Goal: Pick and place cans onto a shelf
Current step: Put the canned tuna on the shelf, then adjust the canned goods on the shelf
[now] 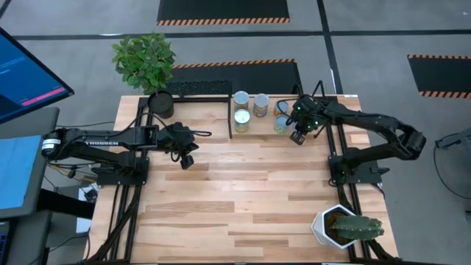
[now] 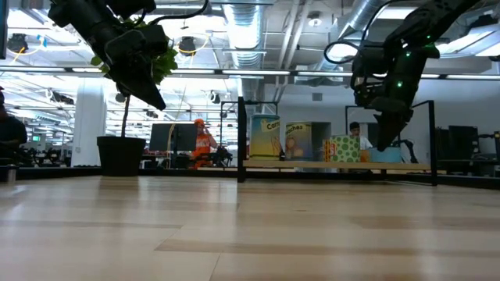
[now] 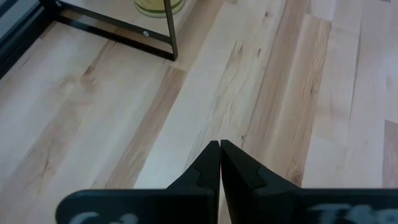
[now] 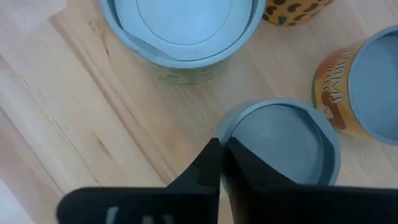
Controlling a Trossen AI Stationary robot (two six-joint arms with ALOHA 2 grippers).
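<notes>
1. We see the cans point(image 1: 250, 112) clustered on the shelf point(image 1: 193, 90) at the upper middle of the high view; several stand upright, tops up, close together.
2. Our right gripper point(image 1: 298, 137) hovers over the cluster's right end, fingers pressed together, holding nothing; a pale-blue top point(image 4: 283, 143) sits right beneath them.
3. Our left gripper point(image 1: 187, 160) waits left of centre, closed and empty.
4. We judge the cans rigid, smooth, likely slippery; grasp across the side wall, mid-height.
</notes>
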